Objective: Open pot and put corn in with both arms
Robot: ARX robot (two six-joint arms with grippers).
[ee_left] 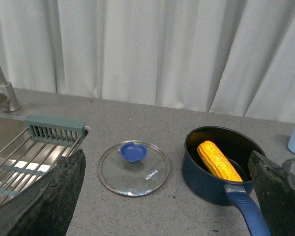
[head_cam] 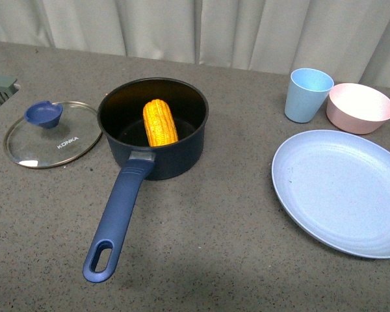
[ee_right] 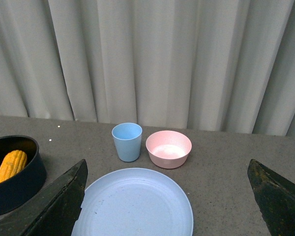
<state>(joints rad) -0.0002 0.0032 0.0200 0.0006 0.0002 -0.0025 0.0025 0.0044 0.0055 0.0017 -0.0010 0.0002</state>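
L claw [ee_left: 162, 196]: fingers spread wide, nothing between them, held high over the tabletop [head_cam: 201, 260] w/ the lid and pot below. R claw [ee_right: 164, 201]: also wide open, empty, looking down on the plate [ee_right: 137, 204]. Neither arm shows in the front view, so both sit pulled back, prob. retracted clear of the work.

Pot [head_cam: 153, 127] stands open mid-tabletop, long handle pointing toward the robot. Corn [head_cam: 160, 122] lies inside on the black base, one end leaning up toward the far wall. Glass lid [head_cam: 52, 133] rests flat just beside the pot on the left, knob up; looks parked there to keep the opening free. Blue cup [head_cam: 307, 94] and pink bowl [head_cam: 361, 107] sit close together to the right, behind the plate.

Judgement: task looks done.
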